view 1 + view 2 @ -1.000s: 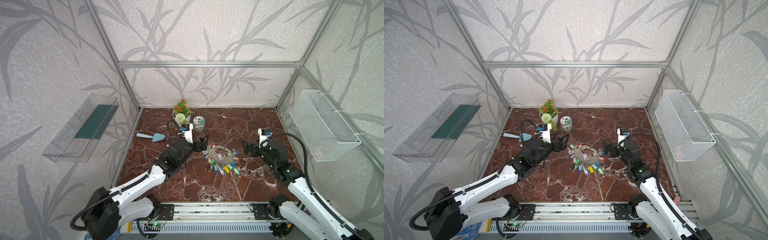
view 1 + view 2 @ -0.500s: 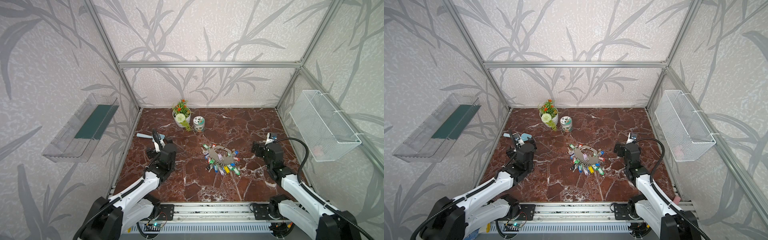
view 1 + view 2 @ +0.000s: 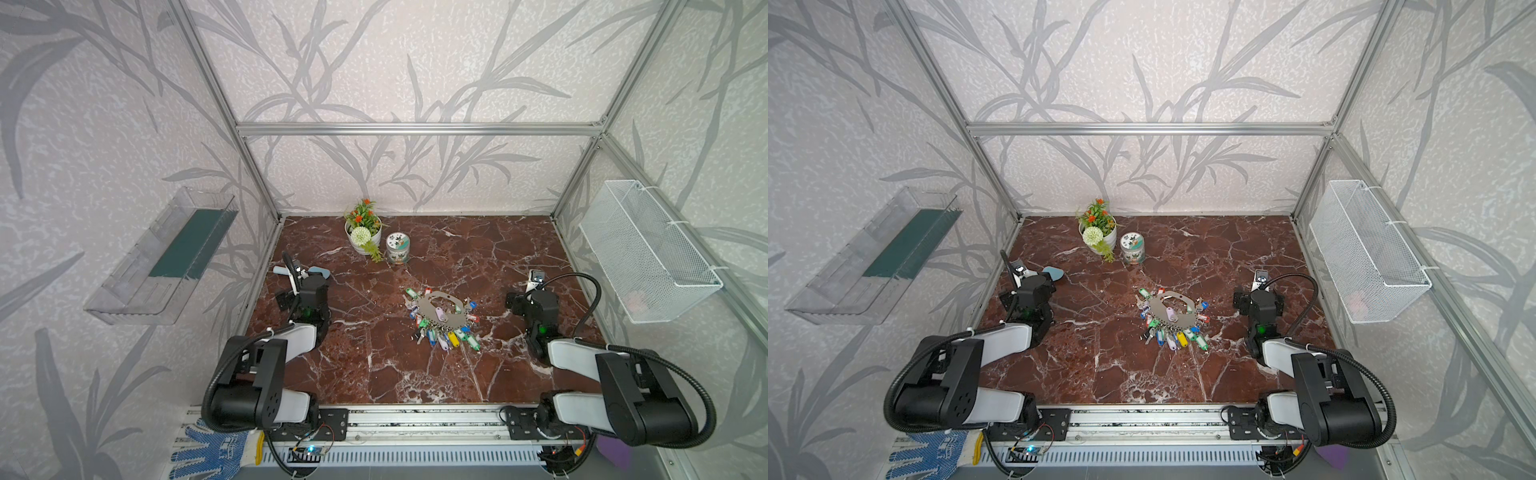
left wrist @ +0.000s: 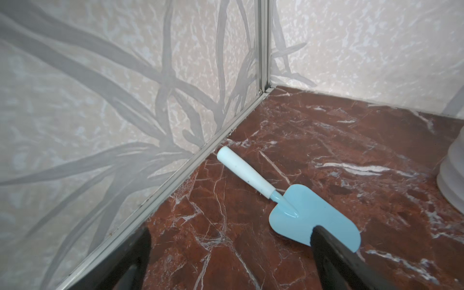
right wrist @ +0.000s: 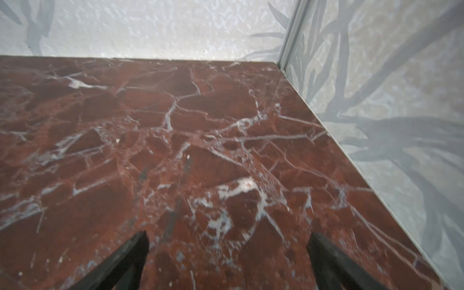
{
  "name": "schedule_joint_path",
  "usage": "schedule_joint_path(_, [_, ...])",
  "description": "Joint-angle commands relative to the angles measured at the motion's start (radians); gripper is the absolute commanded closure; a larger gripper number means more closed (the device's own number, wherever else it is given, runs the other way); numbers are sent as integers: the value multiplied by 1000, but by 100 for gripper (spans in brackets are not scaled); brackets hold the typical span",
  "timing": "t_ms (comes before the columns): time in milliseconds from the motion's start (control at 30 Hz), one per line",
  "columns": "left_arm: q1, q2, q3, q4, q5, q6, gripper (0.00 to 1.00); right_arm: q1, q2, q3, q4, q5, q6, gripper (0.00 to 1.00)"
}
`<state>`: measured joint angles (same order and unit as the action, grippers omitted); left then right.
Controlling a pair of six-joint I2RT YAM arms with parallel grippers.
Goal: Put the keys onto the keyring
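The keyring [image 3: 441, 308] [image 3: 1174, 308], a flat grey metal oval plate fringed with multicoloured tags, lies on the marble floor near the middle in both top views. A pale lilac tag of the keys [image 3: 436, 312] [image 3: 1170, 312] rests on the plate by its hole; how it is attached I cannot tell. My left gripper [image 3: 303, 291] [image 3: 1028, 291] [image 4: 231, 238] is far left of the keyring, open and empty, above the floor beside a blue trowel. My right gripper [image 3: 532, 297] [image 3: 1259, 297] [image 5: 227, 241] is well to the right of the keyring, open and empty over bare marble.
A light-blue trowel [image 4: 313, 218] [image 3: 321, 272] lies by the left wall, just ahead of the left fingers. A flower pot [image 3: 363, 239] and a small tin [image 3: 397, 249] stand at the back. A clear shelf [image 3: 166, 257] and a wire basket [image 3: 648, 253] hang on the side walls.
Both arms have drawn back from the keyring, left gripper to the left wall, right gripper toward the right wall. The keyring stays where it was.
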<state>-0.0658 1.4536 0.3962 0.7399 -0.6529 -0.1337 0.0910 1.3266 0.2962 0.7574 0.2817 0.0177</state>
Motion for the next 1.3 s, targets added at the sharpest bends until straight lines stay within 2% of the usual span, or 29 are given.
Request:
schedule_joint_path(0, [2,32,-5,112,117,42,1,-11,48,-7,139,-202,-34,1])
schedule_joint_path(67, [6,60,17,104,169,63,1,-11,161,-35,307,-274,-66,1])
schedule_joint_path(133, [9,78,29,102,215,82,1,-11,313,-41,522,-294,-79,1])
schedule_joint_path(167, [13,70,26,84,221,71,1,-11,273,-39,470,-283,-76,1])
schedule_joint_path(233, [13,70,14,110,233,75,5,-11,185,38,188,-229,-49,1])
schedule_joint_path(300, [24,80,19,111,252,72,1,-11,189,121,30,-218,-18,1])
schedule_joint_path(333, [26,74,26,89,253,65,1,-7,197,112,52,-225,-39,1])
schedule_joint_path(433, [28,79,18,113,255,70,1,-7,269,44,307,-239,-64,1])
schedule_joint_path(500, [28,73,1,104,254,56,1,-8,232,41,244,-227,-56,1])
schedule_joint_path(533, [30,84,-21,162,255,43,1,-8,243,45,252,-226,-56,1])
schedule_joint_path(567, [28,106,-52,260,294,78,1,-8,269,50,289,-231,-60,1])
schedule_joint_path(600, [20,134,-70,346,301,114,1,-7,254,59,254,-234,-61,1])
schedule_joint_path(667, [18,111,-47,257,290,93,1,-7,247,78,200,-251,-70,1])
schedule_joint_path(700, [17,105,-29,212,270,83,1,-7,260,71,233,-271,-80,1])
schedule_joint_path(833, [17,131,-47,293,272,100,1,-7,257,77,219,-290,-88,1])
schedule_joint_path(1267, [21,123,-38,264,279,89,1,-8,261,78,223,-302,-87,1])
